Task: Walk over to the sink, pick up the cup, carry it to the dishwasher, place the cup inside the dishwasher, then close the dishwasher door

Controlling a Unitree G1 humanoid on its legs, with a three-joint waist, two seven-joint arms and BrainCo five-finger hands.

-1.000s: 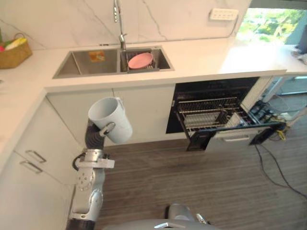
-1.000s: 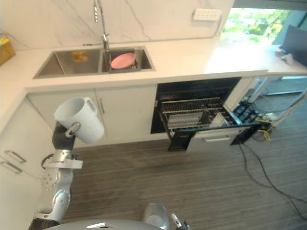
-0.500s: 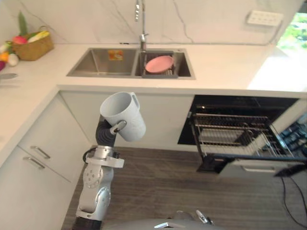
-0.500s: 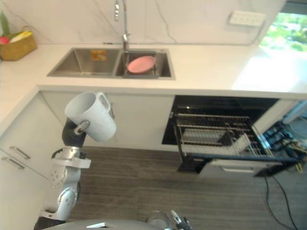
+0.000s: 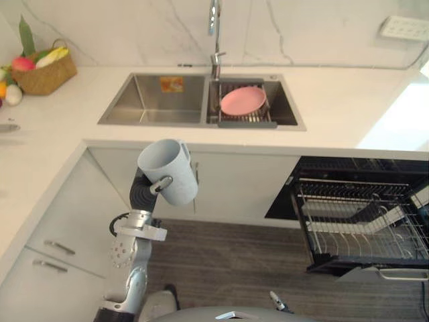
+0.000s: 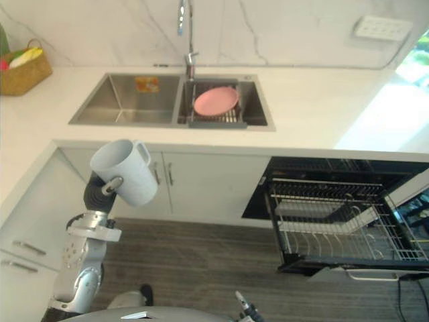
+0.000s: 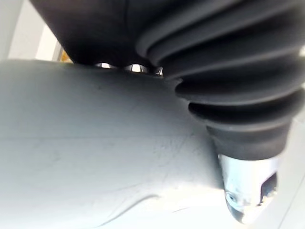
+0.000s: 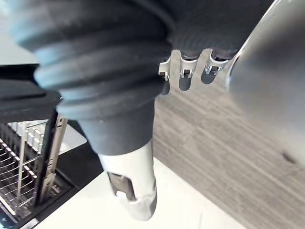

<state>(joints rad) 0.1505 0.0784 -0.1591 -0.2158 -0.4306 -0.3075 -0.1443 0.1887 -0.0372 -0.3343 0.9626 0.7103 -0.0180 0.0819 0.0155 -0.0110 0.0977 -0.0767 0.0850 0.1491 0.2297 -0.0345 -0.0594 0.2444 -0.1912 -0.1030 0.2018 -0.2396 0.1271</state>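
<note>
Since the left hand (image 5: pixel 161 184) is clasped round the smooth pale grey-blue cylindrical cup (image 5: pixel 168 172), thumb pressed to its wall, the cup sits just above that hand's wrist. Its long axis is tilted, mouth upward and leaning away from the open black dishwasher (image 5: pixel 335 169). The dishwasher's pulled-out wire rack (image 5: pixel 365 225) lies well apart to the hand's right and lower, so I judge the carry must cross rightward and descend. The right hand (image 8: pixel 129 188) hangs nearer the rack; it is open. The cup looks plain and matt, with its handle beside the rim on the dishwasher side.
</note>
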